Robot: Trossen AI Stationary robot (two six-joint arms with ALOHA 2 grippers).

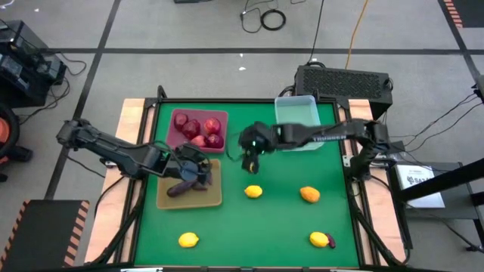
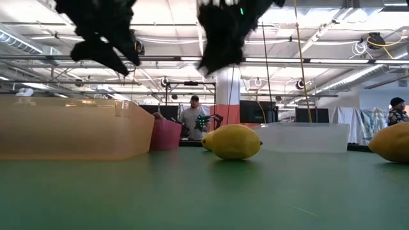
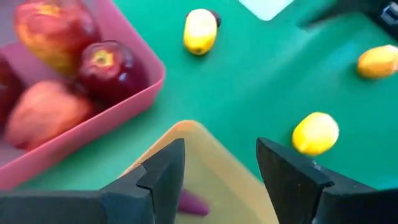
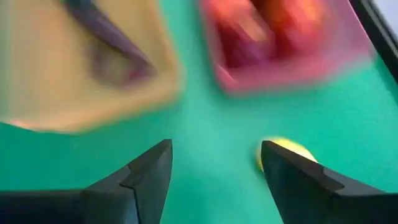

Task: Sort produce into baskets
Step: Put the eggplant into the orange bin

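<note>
- Green desk (image 1: 280, 227) carries three containers: a pink tray (image 1: 175, 137) at 11 o'clock, a tan tray (image 1: 215, 198) just below it at 9 o'clock, and a clear bin (image 1: 295, 106) at 1 o'clock.
- Done, by my reading: the red apples (image 1: 203, 130) lie in the pink tray, and most of the purple eggplants (image 1: 187, 187) lie in the tan tray.
- Left to do: five lemons are loose on the desk, one near centre (image 1: 253, 192), one just above it, one at 3 o'clock (image 1: 310, 195), one at 7 o'clock (image 1: 188, 240), one at 5 o'clock (image 1: 321, 240) with a small eggplant beside it. The clear bin appears empty.
- Left hand (image 3: 221, 171) hangs over the tan tray's corner, fingers part open, holding nothing.
- Right hand (image 4: 214, 168) hovers above the desk just above the centre lemon, fingers part open, empty.
- Judgement: roughly two thirds sorted; the lemons and a small eggplant remain.
</note>
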